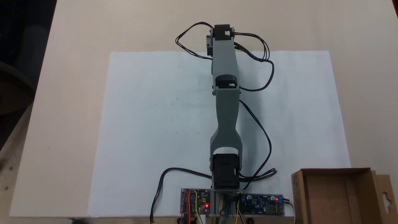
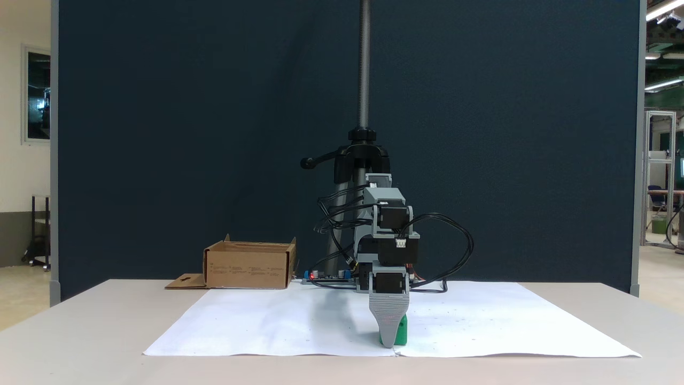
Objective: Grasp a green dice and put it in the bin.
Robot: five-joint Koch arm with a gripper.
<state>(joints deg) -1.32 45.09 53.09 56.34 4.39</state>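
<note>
Arm stretched out flat over the white paper (image 1: 155, 130), gripper (image 2: 389, 342) tip down at the sheet's edge nearest the camera in a fixed view. Green dice (image 2: 401, 331) sits on the paper directly behind the grey jaw — a cube, no long axis; facing unreadable. Jaws' state: cannot tell. Bin (image 1: 339, 196) stands beside the arm's base on the surface, well apart from the dice.

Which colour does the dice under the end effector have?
Bright green dice, clearest in a fixed view.
</note>
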